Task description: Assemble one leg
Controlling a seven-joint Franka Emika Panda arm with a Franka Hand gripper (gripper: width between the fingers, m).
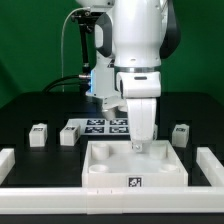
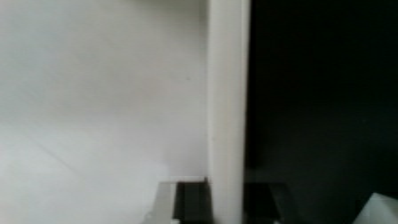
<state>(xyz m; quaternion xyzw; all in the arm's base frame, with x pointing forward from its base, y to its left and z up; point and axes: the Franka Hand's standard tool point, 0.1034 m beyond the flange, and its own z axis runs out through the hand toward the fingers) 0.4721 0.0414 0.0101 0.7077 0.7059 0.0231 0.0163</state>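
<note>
Gripper (image 1: 140, 146) — down at the white square panel's (image 1: 105, 172) 1 o'clock corner; nearly closed, apparently gripping the panel's raised edge. One leg (image 1: 181, 132) — at panel's 2 o'clock, apart; two more legs (image 1: 70, 133) at 10 o'clock.

Leg 1: small white stubby plastic block (image 1: 38, 135), b/w square tag on top face; lying on black table (image 1: 20, 115), far on ext. view's left.
Leg 2: same type (image 1: 69, 134), near leg 1, not touching.
Leg 3: same type (image 1: 181, 132), lying, ext. view's right, well apart from the others.
</note>
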